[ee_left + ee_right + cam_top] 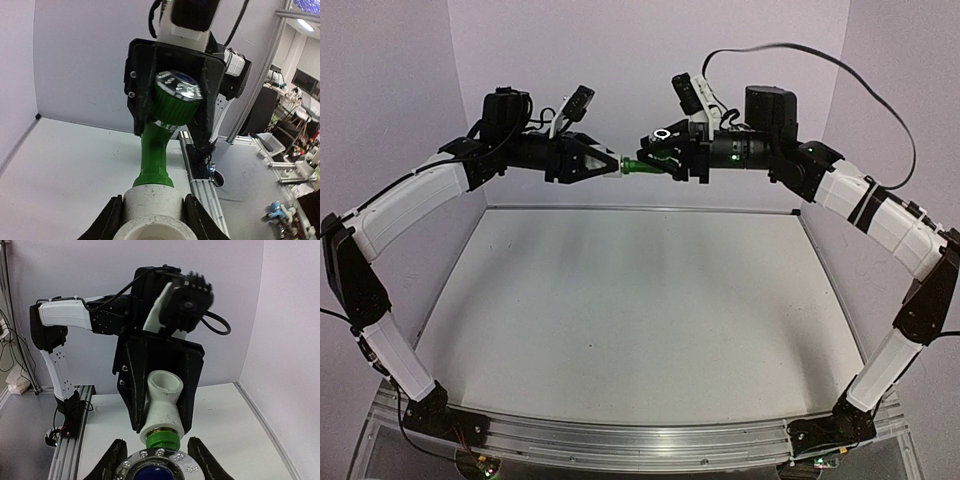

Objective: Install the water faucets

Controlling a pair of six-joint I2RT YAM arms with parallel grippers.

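Observation:
The green tap (640, 167) and its white fitting (619, 168) are joined end to end and held high above the table between both arms. My left gripper (608, 166) is shut on the white fitting (152, 207), with the green stem (156, 150) rising out of it. My right gripper (665, 160) is shut on the tap's round silvery end (179, 85). In the right wrist view my right gripper (157, 465) has its fingers on either side of the silvery cap (157, 466). Beyond that are a green collar (162, 438) and the fitting (165, 402), held between the left fingers (131, 385).
The white table (630, 310) lies well below both grippers, with walls at the back and sides. An aluminium rail (640, 440) runs along the near edge by the arm bases. Shelves and clutter (290, 150) stand beyond the table's side.

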